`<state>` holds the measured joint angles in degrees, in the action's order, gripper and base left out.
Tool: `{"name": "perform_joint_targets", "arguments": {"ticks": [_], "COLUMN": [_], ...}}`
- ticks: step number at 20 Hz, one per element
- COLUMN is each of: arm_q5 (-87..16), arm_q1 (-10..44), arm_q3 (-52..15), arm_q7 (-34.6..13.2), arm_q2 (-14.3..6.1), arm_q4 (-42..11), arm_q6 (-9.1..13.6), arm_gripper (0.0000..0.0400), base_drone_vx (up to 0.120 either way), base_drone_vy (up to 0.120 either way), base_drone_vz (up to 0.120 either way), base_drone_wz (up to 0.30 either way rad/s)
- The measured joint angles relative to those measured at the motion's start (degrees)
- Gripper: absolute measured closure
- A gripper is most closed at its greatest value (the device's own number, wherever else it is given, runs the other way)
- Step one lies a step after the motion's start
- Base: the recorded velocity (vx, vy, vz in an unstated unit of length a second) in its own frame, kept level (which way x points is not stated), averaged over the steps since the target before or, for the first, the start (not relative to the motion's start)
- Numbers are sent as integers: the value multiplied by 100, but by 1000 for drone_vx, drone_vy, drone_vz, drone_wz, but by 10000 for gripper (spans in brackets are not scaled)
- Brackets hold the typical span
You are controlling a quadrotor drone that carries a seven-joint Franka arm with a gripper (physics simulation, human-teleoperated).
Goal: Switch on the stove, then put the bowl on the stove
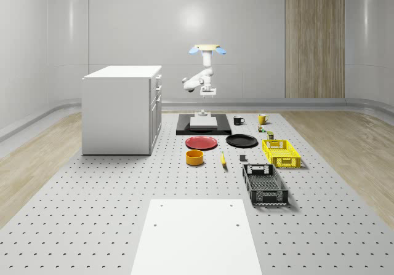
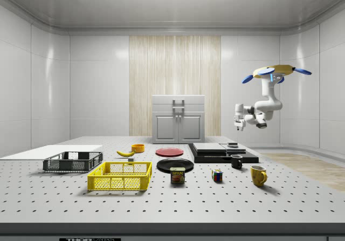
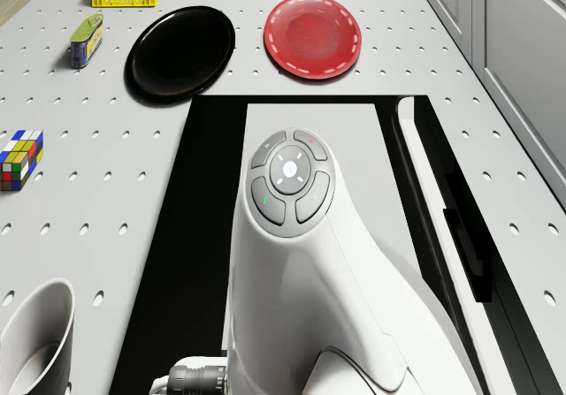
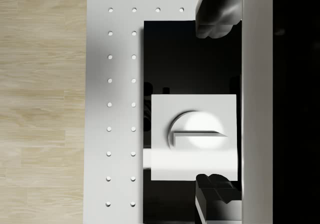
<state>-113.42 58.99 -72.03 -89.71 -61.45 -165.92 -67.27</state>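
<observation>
Here, stove knob between spread fingers, drone hovering above stove

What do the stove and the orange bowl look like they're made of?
The stove looks like a glossy black glass or enamel slab with a matte white panel and knob; faint reflections show on the black. The bowl looks like smooth, evenly coloured plastic or glazed ceramic; I can't tell which.

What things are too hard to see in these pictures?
- Drone view: the arm covers much of the stove, and the picture's edge cuts off the mug.
- Whole-scene view: the small dark thing near the banana is too tiny to name.
- Side view: the bowl sits far back, and its own wall hides its inside.
</observation>
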Motion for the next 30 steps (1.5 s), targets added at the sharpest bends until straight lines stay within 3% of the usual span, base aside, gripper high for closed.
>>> {"name": "perform_joint_targets", "arguments": {"ticks": [6,16,30], "arm_q5": [76,228,141], "arm_q1": [128,256,156], "arm_q3": [-90,-200,5], "arm_q7": [-105,-221,-101], "arm_q2": [-196,-496,-992], "arm_q4": [9,30,108], "arm_q6": [-127,-380,-933], "arm_gripper": [0,0,0], "base_drone_vx": [33,56,17], "base_drone_vy": [-87,-24,0], "base_drone_vz": [-120,-120,-3], "base_drone_wz": [0,0,0]}}
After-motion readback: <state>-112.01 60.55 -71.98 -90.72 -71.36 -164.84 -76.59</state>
